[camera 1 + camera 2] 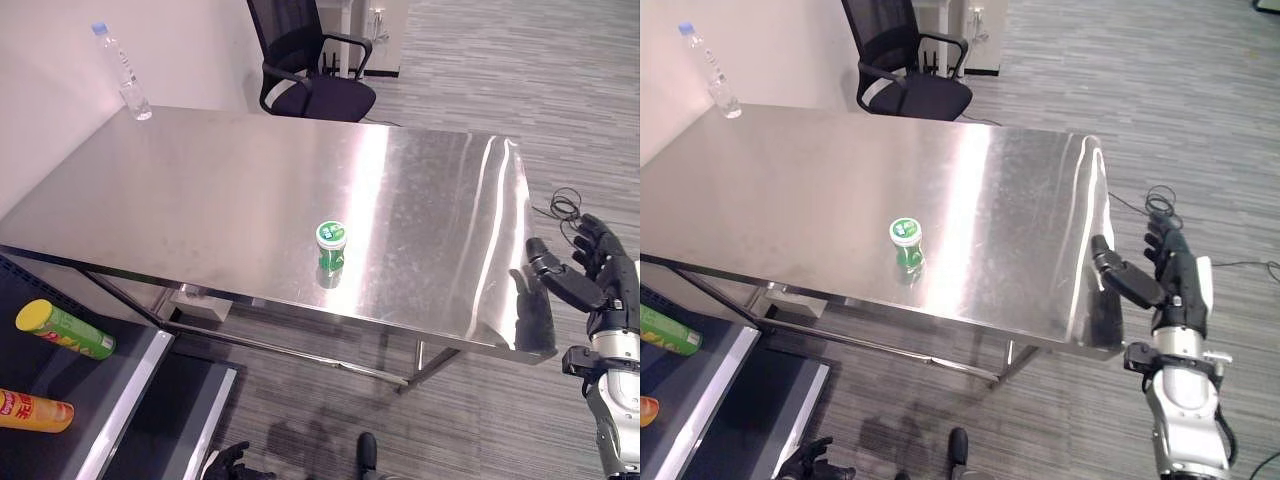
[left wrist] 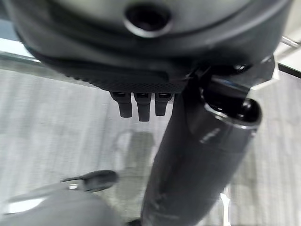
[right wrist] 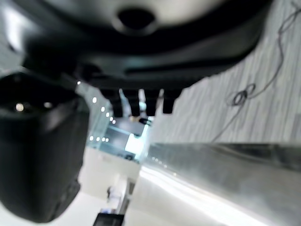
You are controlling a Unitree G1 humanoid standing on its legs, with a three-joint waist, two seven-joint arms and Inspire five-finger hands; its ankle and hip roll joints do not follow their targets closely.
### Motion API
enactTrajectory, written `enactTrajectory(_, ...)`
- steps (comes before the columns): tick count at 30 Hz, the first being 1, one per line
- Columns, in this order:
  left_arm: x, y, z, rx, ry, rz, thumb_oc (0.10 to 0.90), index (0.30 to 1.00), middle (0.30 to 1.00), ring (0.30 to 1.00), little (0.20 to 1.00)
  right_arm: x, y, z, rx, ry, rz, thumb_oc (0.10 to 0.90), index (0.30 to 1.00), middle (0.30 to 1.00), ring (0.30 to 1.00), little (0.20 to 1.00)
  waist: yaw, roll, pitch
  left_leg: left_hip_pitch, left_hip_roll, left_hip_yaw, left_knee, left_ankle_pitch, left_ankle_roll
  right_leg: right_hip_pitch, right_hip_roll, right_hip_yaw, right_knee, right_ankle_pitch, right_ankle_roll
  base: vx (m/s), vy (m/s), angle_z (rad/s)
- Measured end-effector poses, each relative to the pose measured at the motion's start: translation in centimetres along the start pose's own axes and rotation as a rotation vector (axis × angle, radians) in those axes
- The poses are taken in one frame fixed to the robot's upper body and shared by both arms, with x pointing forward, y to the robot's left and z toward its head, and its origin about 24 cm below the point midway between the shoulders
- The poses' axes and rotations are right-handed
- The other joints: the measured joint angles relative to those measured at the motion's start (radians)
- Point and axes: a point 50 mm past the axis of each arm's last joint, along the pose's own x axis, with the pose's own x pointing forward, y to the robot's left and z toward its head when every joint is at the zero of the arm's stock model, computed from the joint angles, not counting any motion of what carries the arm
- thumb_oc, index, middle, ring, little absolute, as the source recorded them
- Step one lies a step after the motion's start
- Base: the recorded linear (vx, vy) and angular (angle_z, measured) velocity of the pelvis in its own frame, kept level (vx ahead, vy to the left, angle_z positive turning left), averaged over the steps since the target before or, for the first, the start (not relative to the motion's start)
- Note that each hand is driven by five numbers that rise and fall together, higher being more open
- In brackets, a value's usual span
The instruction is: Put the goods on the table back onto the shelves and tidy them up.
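Green jar (image 1: 331,249) upright mid-frame on the bench (image 1: 220,190), bottle (image 1: 122,71) upper left, right hand (image 1: 1160,275) spread at the bench's right edge, left hand (image 2: 141,101) relaxed, empty.

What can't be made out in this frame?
- Shelf: cut off by the left eye view's lower-left edge, so its full contents stay unknown.
- Orange can: partly cut by that edge.
- Green can: cut by the right eye view's edge.
- Green tub on the table: label too small to read.
- Left hand: only fingertips show past its bulk in its wrist view.
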Motion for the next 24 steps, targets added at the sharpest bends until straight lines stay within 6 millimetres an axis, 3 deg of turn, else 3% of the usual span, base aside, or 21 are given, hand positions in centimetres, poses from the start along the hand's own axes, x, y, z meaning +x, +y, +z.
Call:
enactTrajectory(3,0.0,0.6,-0.7,-0.04,0.031,0.038,0.8,0.9,0.9,0.9,0.9,0.0,0.2,0.2,-0.021,-0.011,0.01,0.8,0.9,0.9,0.9,0.9,0.0,-0.016,0.01,0.012,0.0,-0.029,0.0,0.003,-0.005,0.022,-0.006,-0.026,0.0,-0.006,0.0,0.04,-0.011,0.25)
enactTrajectory(7,0.0,0.8,-0.6,-0.037,0.026,0.043,0.8,0.9,0.9,0.9,0.9,0.2,0.7,0.4,-0.031,-0.023,0.032,0.8,0.9,0.9,0.9,0.9,0.035,-0.034,0.01,0.028,-0.001,-0.054,0.0,0.004,-0.006,0.047,-0.013,-0.049,0.0,-0.019,0.01,0.01,-0.018,0.22)
enactTrajectory(13,0.0,1.5,-0.3,-0.029,0.014,0.057,0.8,0.9,0.9,0.9,0.9,0.4,4.0,0.8,-0.035,-0.041,0.22,0.8,0.9,0.9,0.9,0.9,0.063,-0.066,0.004,0.031,0.001,-0.102,0.002,0.012,-0.019,0.07,-0.021,-0.1,0.0,-0.024,0.004,0.0,-0.031,0.24)
enactTrajectory(14,0.0,1.6,-0.1,-0.028,0.008,0.058,0.8,0.9,0.9,0.9,0.9,0.3,4.7,0.9,-0.034,-0.046,0.264,0.8,0.9,0.9,0.9,0.9,0.083,-0.071,0.005,0.033,0.002,-0.108,0.002,0.013,-0.019,0.074,-0.021,-0.104,0.0,-0.027,0.005,0.0,-0.027,0.19)
enactTrajectory(18,-0.1,1.7,-0.4,-0.029,0.007,0.062,0.8,0.9,0.9,0.9,0.9,0.5,6.2,1.7,-0.018,-0.078,0.341,0.8,0.9,0.9,0.9,0.9,0.127,-0.077,0.002,0.034,-0.002,-0.122,0.004,0.014,-0.021,0.082,-0.028,-0.12,0.0,-0.028,0.007,0.02,-0.016,0.11)
enactTrajectory(24,-0.3,1.9,-1.3,-0.041,0.032,0.07,0.8,0.9,0.9,0.9,0.9,0.5,6.5,1.8,-0.018,-0.082,0.378,0.8,0.9,0.9,0.9,0.9,0.145,-0.079,0.001,0.038,-0.004,-0.164,0.005,0.016,-0.024,0.103,-0.036,-0.159,0.0,-0.038,0.019,0.02,-0.003,0.22)
